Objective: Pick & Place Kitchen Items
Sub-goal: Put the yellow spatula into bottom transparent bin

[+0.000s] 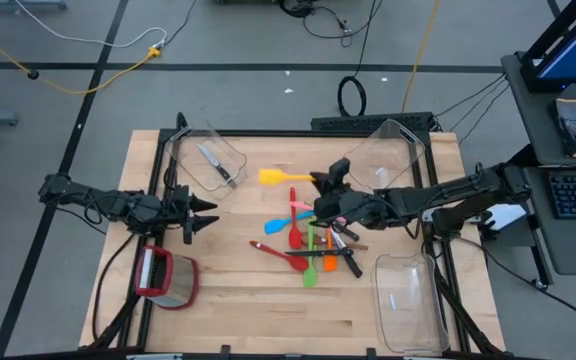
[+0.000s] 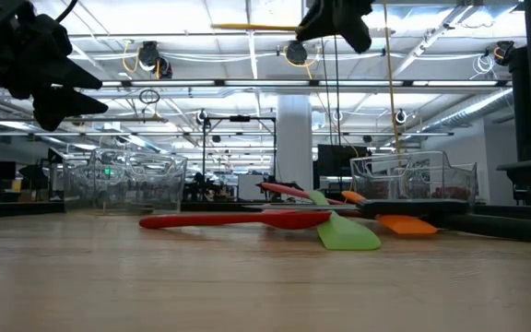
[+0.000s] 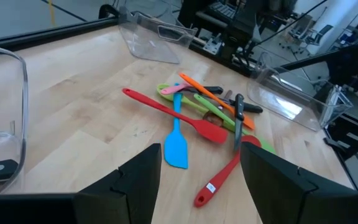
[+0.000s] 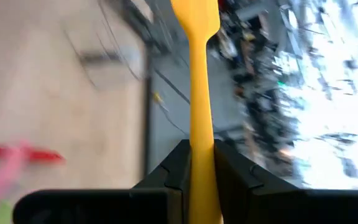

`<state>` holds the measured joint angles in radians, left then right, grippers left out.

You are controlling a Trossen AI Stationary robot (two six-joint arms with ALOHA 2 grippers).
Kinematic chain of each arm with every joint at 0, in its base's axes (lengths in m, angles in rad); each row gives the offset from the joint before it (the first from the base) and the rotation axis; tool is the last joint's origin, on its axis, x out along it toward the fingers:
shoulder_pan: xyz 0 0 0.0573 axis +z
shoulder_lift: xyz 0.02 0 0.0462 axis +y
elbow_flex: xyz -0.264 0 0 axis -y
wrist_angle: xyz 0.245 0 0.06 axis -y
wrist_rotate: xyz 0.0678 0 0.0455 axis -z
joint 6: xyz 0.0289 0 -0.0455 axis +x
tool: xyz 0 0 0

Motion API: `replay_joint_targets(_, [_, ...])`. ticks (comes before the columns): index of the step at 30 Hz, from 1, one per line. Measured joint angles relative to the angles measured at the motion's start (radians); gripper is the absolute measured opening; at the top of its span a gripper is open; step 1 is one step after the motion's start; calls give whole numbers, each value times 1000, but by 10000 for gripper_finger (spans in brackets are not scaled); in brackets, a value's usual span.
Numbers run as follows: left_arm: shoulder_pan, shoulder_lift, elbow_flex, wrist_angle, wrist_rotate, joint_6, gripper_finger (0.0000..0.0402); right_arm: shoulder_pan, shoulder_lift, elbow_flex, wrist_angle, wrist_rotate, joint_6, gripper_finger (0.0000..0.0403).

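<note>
Right gripper (image 4: 201, 163) clenched on the slim yellow spatula (image 1: 278, 177) — lifted high.
Left gripper (image 3: 197, 180) released, hovering — spatula's blade blurred, cropped.

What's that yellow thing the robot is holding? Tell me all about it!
It is a yellow spatula, slim, and it looks like smooth plastic or rubber. It has a long thin handle and a wider flat blade at one end. The right gripper is shut on the handle, with a dark finger pressing each side. The spatula is lifted off the wooden table and lies level, above the spot between the two clear bins at the back.
</note>
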<state>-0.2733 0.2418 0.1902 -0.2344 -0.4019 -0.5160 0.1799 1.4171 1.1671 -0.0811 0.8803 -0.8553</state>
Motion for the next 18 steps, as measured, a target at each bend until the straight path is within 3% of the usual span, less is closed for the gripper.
replay_joint_targets(4, [0, 0, 0, 0, -1, -3, 223, -1, 22, -1, 2, 175, -158, 42])
replay_joint_targets(8, [0, 0, 0, 0, -2, -3, 223, -2, 53, -1, 2, 273, -274, 42])
replay_joint_targets(18, [0, 0, 0, 0, -2, -5, 223, 6, 124, -2, 143, 335, -596, 40])
